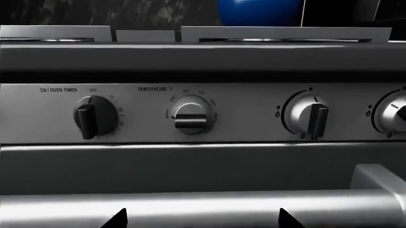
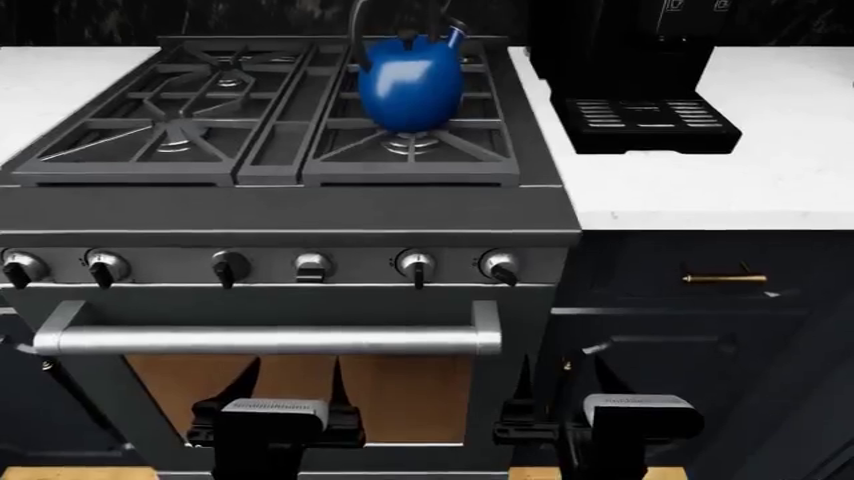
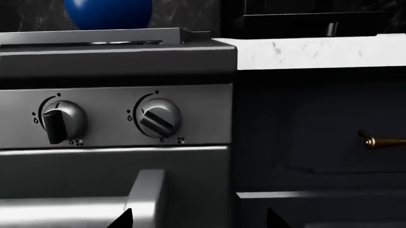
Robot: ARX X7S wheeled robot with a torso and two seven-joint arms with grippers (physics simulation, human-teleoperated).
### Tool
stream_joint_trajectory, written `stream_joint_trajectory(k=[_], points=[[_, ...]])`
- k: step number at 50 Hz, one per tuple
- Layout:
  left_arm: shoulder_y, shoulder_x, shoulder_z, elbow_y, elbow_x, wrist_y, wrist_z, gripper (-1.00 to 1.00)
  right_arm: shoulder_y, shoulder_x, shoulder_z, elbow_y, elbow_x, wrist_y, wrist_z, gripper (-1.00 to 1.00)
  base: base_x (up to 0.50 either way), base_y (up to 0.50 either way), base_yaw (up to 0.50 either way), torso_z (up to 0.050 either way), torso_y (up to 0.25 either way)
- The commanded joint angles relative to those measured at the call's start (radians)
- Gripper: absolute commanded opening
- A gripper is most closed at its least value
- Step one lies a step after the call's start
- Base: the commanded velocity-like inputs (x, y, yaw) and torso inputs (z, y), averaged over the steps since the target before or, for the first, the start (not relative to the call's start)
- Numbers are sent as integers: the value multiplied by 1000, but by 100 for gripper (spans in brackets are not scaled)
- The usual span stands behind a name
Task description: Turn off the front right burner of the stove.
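Ahead of the open, empty right gripper sat the stove's turned rightmost knob, evidently its target.

In the head view I see the front right burner only as a partial ring, since the blue kettle covers most of its cap. Both wrist views cut the kettle off at the frame edge. The left gripper and right gripper show as dark fingertips; their bodies are cropped by the lower edge, though the gaps between the tips read as parted. In the left wrist view the outermost burner knob is clipped by the frame. Dial numerals around the temperature knob are too blurred to read. The coffee machine loses its upper part beyond the frame.
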Motion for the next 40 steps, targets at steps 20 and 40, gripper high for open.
stream_joint_trajectory(k=[20,40], points=[[-5,-33,39,-17,-33,19,-48,100,5,37,-41,7,43,-6,42,100,0,0,0,-50,9],[-14,-47,47,-25,-54,10,-85,100,16,57,-71,25,51,12,62,100,0,0,0,-50,20]])
